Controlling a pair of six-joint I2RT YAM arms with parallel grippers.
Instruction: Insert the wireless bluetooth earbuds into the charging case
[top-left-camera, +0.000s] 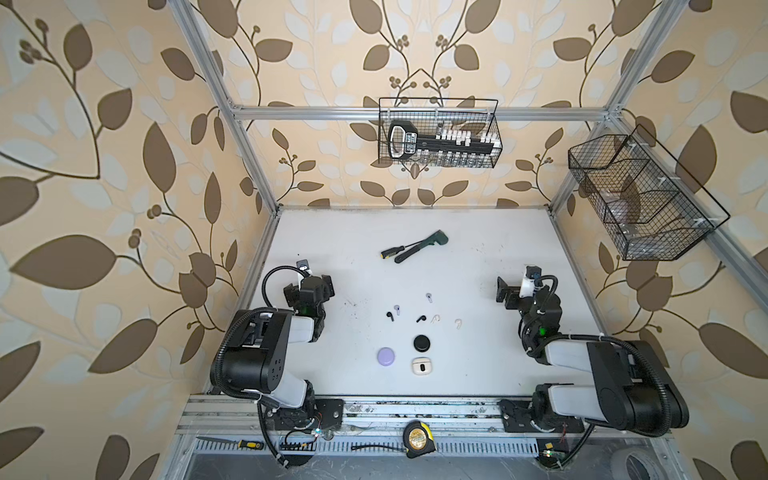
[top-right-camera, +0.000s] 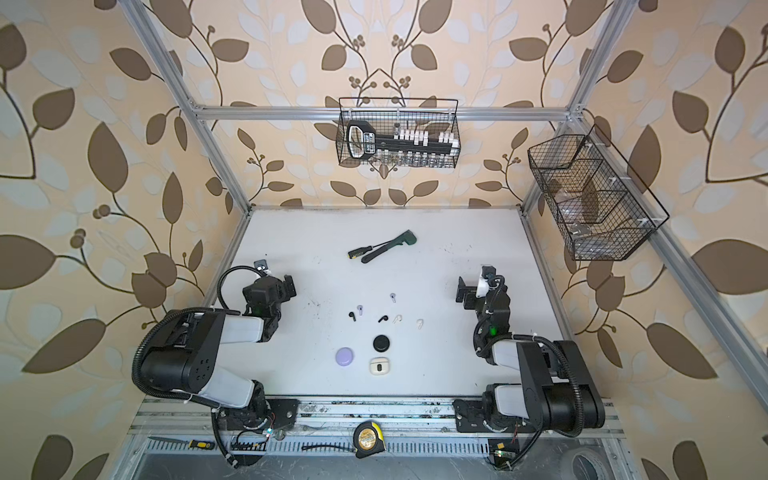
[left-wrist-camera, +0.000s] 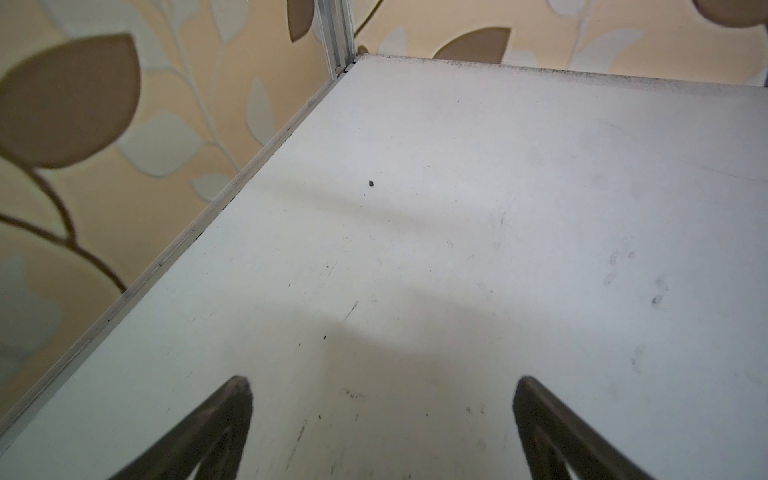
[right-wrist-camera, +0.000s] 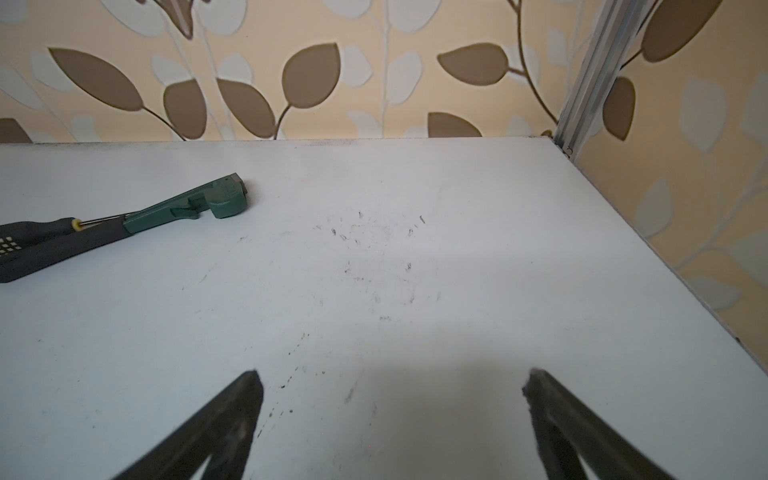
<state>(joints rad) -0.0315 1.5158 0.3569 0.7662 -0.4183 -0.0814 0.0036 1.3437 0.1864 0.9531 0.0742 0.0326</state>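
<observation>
The left arm (top-left-camera: 266, 340) sits folded at the left edge of the white desk (top-left-camera: 478, 257). The left jaws are wide open and empty: in the left wrist view the two dark fingertips (left-wrist-camera: 235, 403) stand well apart with only scuffed desk between them. Right of the arm, toward the near edge, lies a round lilac charging case (top-left-camera: 386, 356), seen as a smooth disc. Farther back, a black earbud (top-left-camera: 390, 316) and a lilac-grey earbud (top-left-camera: 397, 309) lie just beside each other. Next to the right come a round black charging case (top-left-camera: 421, 343) and, nearer still, a cream charging case (top-left-camera: 421, 366) (whether its lid is up or shut I cannot tell). Beyond these two cases a second black earbud (top-left-camera: 421, 319) lies near a cream earbud (top-left-camera: 435, 319). The second lilac-grey earbud (top-left-camera: 428, 296) is a little farther back, and the second cream earbud (top-left-camera: 458, 323) is to the right. All six earbuds lie loose on the desk, none in a case. Toward the far side, a black-handled screwdriver (top-left-camera: 392, 252) lies against a green hand tool (top-left-camera: 424, 244). The right arm (top-left-camera: 582, 365) rests at the right edge. The right jaws are likewise spread wide and hold nothing: the right wrist view shows its fingertips (right-wrist-camera: 243, 399) apart over bare desk.
</observation>
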